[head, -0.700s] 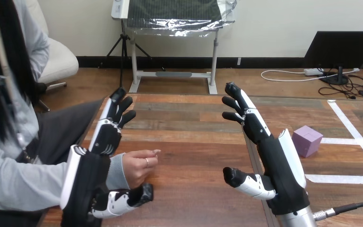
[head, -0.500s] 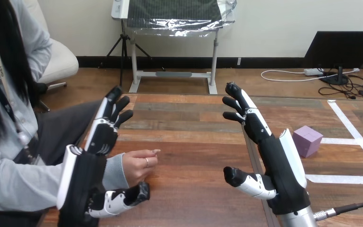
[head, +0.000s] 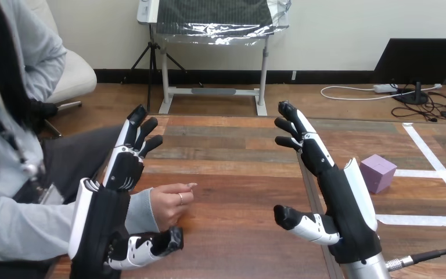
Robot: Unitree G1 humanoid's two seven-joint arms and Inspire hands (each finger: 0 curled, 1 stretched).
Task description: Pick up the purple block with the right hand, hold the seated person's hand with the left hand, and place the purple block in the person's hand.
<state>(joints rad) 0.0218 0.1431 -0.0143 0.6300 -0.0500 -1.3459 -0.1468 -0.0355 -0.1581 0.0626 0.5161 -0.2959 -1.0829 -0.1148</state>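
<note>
Fingers point(head: 302, 131) straight on both upright hands: left hand point(head: 101, 226) well above the person's hand point(head: 168, 204), right hand point(head: 348, 209) near purple block point(head: 377, 172).

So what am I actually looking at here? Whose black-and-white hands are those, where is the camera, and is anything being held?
You are looking through a camera on a humanoid robot's head, pointed down across a wooden table. The two mechanical hands are the robot's own: its left hand at the picture's left and its right hand at the right. Both have straight, open fingers and hold nothing. A person sits at the left. The person's hand, loosely curled, rests on the table, well below the left hand, and is not gripped. A small purple block sits on the table to the right of the right hand, untouched.
</note>
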